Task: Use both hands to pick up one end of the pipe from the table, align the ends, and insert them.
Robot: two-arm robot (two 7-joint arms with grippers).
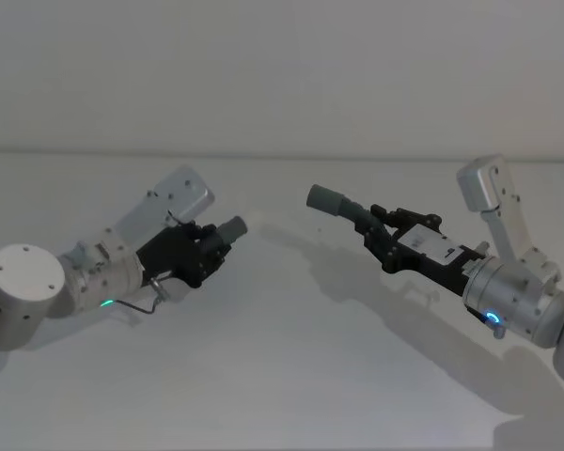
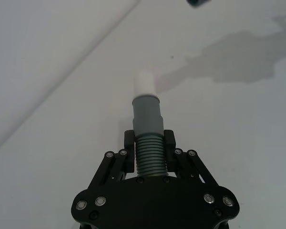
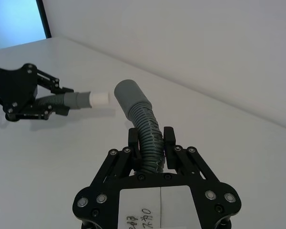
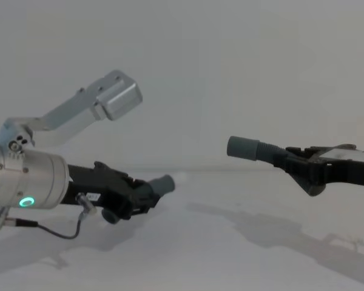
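Note:
My left gripper (image 1: 210,246) is shut on one ribbed dark grey pipe piece (image 2: 148,114). Its grey cuff ends in a white tip (image 2: 145,83) that points right. Over at the right, my right gripper (image 1: 383,235) is shut on the other, curved pipe piece (image 3: 144,129), whose grey cuff (image 1: 329,199) points left. Both pieces hang above the white table (image 1: 282,376). The two ends face each other with a gap between them. In the right wrist view the left piece's white tip (image 3: 99,98) sits just short of the right cuff (image 3: 127,93).
The table's far edge (image 1: 282,155) meets a plain pale wall behind the arms. Arm shadows lie on the table under the right arm (image 1: 404,310). A thin cable loops under the left wrist (image 4: 60,233).

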